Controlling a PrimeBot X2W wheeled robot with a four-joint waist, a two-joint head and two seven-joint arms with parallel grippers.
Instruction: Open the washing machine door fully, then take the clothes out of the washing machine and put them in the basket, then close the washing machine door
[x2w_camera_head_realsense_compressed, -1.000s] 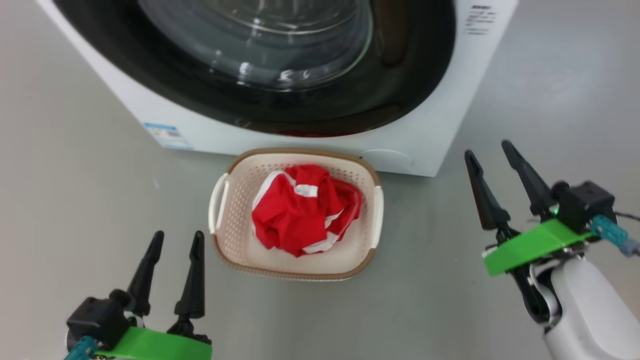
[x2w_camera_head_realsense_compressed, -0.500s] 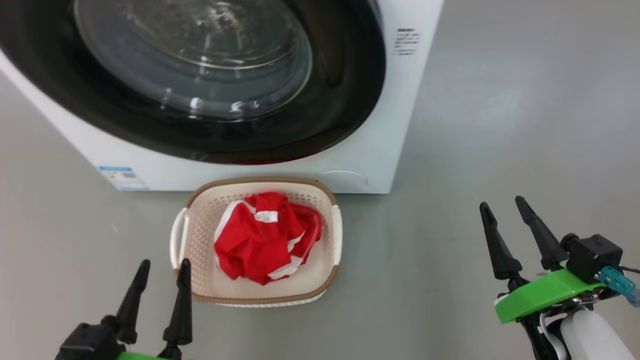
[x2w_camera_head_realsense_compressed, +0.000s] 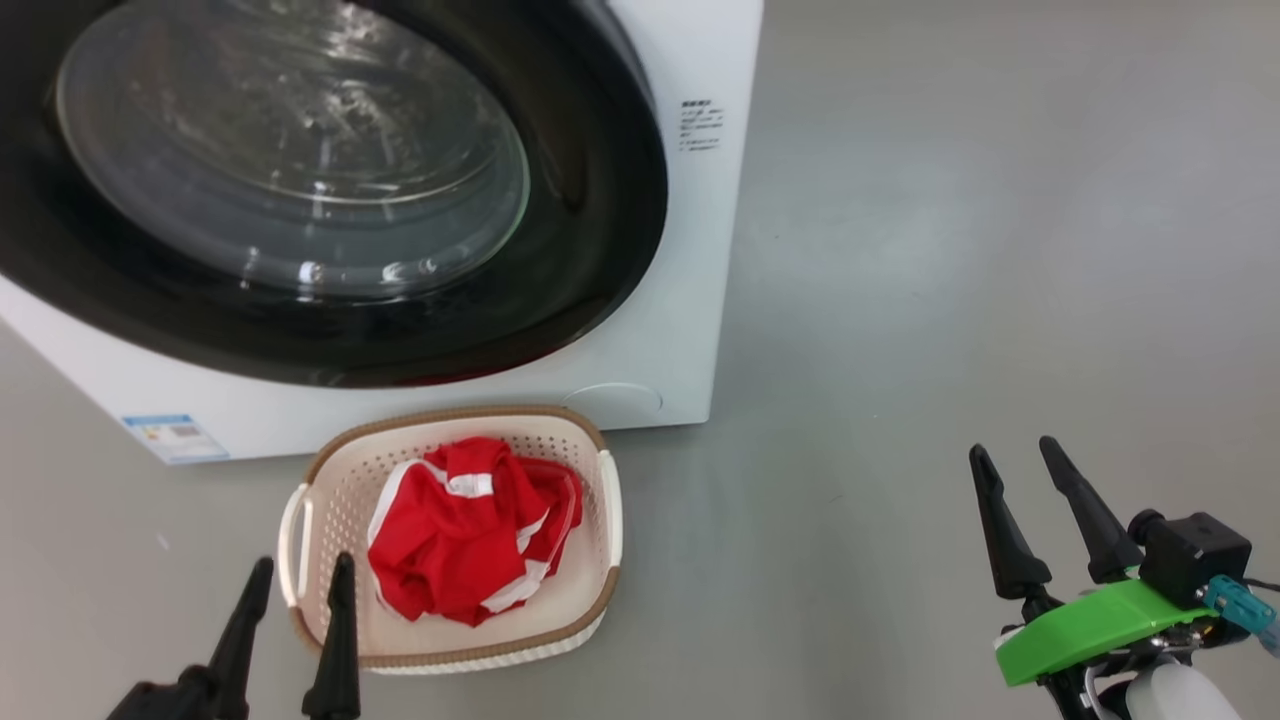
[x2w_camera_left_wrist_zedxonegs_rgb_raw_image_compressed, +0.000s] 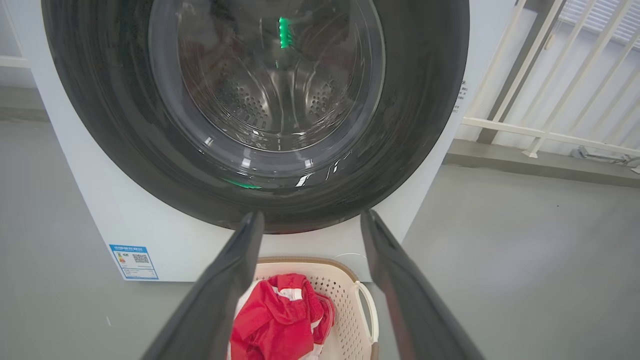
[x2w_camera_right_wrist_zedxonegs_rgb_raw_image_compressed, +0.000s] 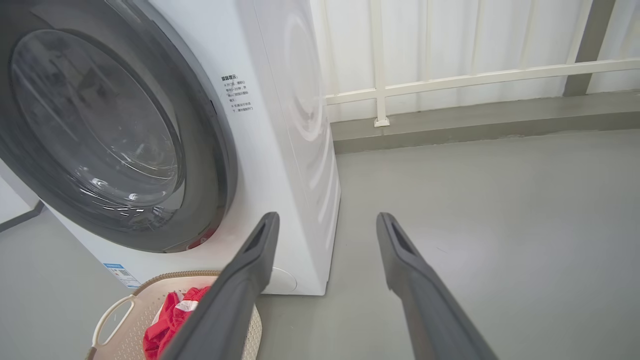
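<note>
The left gripper stands wide open and holds nothing. Its two fingers rise from the bottom edge of the head view, in front of the near left corner of the basket. Whether they touch its rim cannot be told. The right gripper is also wide open and empty, well to the right over bare floor, touching nothing.

The clothes lie crumpled in the basket, red with white bands. The basket sits on the floor just in front of the machine, below the door. In the right wrist view the door lies shut, flush against the white front. Through its glass the left wrist view shows bare steel drum. A blue label sits at the machine's lower left corner. A white railing runs behind the machine.

Against a second ago, the whole head view has shifted: machine and basket now sit further left and lower, so the camera has turned. The clothes lie in the same heap, the door is shut as before, and both grippers stay open. Both show lower in the view, the left now cut off at its base.
</note>
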